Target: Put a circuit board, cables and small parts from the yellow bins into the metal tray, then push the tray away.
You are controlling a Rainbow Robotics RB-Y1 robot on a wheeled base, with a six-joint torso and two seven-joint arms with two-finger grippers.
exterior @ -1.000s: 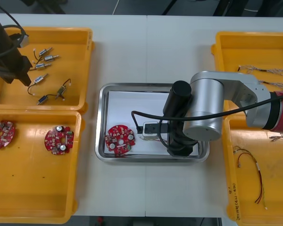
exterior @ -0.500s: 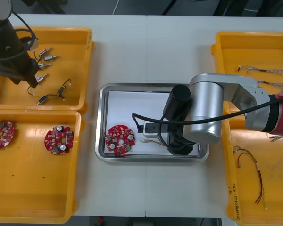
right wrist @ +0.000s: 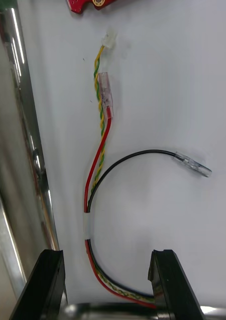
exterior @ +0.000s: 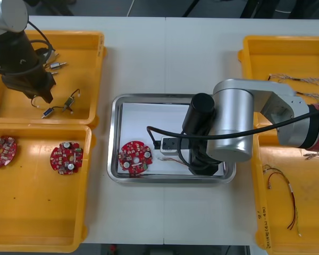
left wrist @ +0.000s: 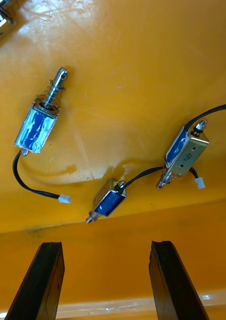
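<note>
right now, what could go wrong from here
Right gripper hangs open over the red and yellow cable in the metal tray; the cable's end runs beneath it, so lifting might drag it. Left gripper is open above small metal parts in a yellow bin; their black leads lie close, so picking one may pull another.

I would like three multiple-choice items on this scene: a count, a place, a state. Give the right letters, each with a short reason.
1. How many red circuit boards lie in the metal tray? A one; B two; C three.
2. Where is the left gripper? A over the metal tray; B over the far left yellow bin; C over a right bin.
3. How do the right gripper's jaws stand? A open; B shut on a cable; C shut on a board.
1 A: a single board lies on its white inside. 2 B: small metal parts lie beyond its jaws. 3 A: they stand wide apart over the red and yellow cable.
</note>
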